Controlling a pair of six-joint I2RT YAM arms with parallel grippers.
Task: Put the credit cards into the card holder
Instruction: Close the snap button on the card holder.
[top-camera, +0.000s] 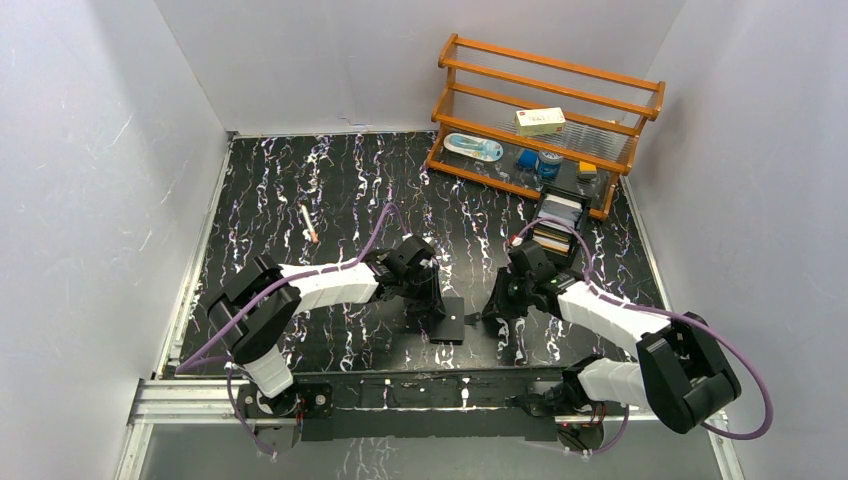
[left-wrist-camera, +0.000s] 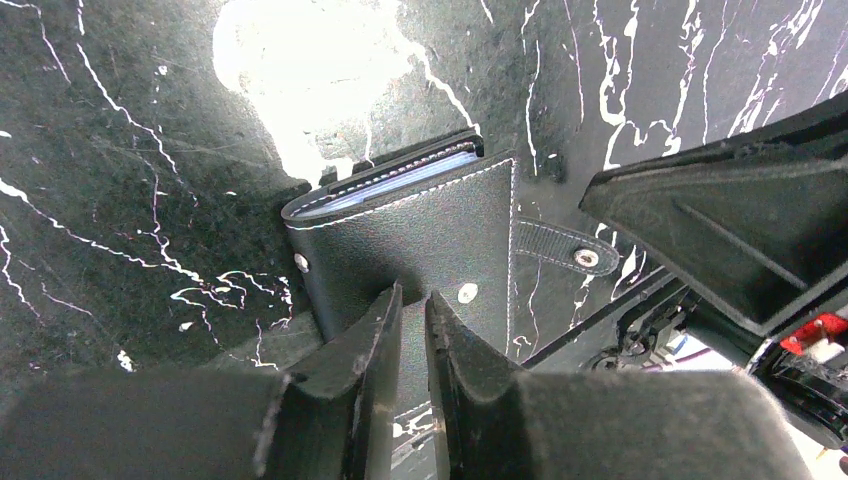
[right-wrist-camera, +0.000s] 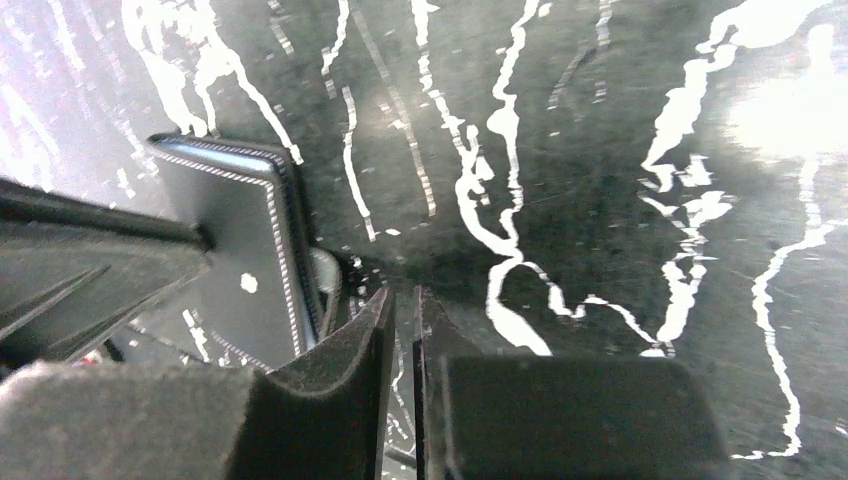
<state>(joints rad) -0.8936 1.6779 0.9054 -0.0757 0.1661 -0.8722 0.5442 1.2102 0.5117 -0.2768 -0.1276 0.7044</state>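
1. I see the card holder (top-camera: 447, 322) folded shut and flat on the bench (top-camera: 340, 190), between both arms.
2. My left tool (left-wrist-camera: 410, 315) is nearly closed, pinching the card holder's near edge.
3. My right tool (right-wrist-camera: 402, 310) shows only a thin slit, just beside the card holder; I cannot tell whether it holds anything.

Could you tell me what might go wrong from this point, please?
1. The card holder has its snap tab lying unfastened beside it, and pale edges, cards or pockets, show at its open side. A nudge could let it gape and spill.
2. The left gripper and right gripper crowd the holder on the glossy table. They may bump each other or skid it away.
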